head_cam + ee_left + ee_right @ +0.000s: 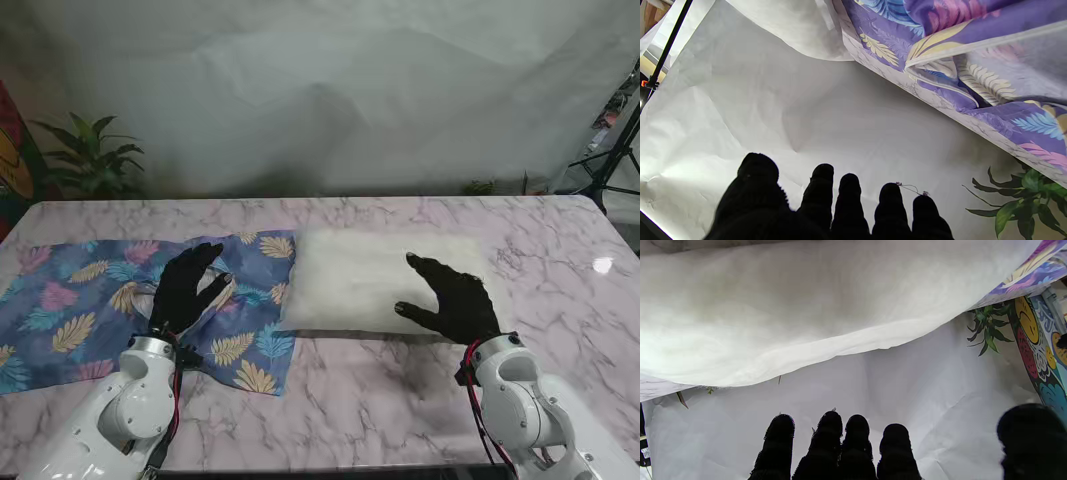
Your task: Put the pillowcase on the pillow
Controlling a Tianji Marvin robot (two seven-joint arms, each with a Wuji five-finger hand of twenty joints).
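STEP: pre-grasp | my left hand [188, 287] spread over pillowcase [90, 300], empty | my right hand [455, 298] spread over pillow [370, 275], empty | NEXT: likely find and grip the pillowcase's open edge.

pillowcase [110, 310] left end cut off by stand view edge
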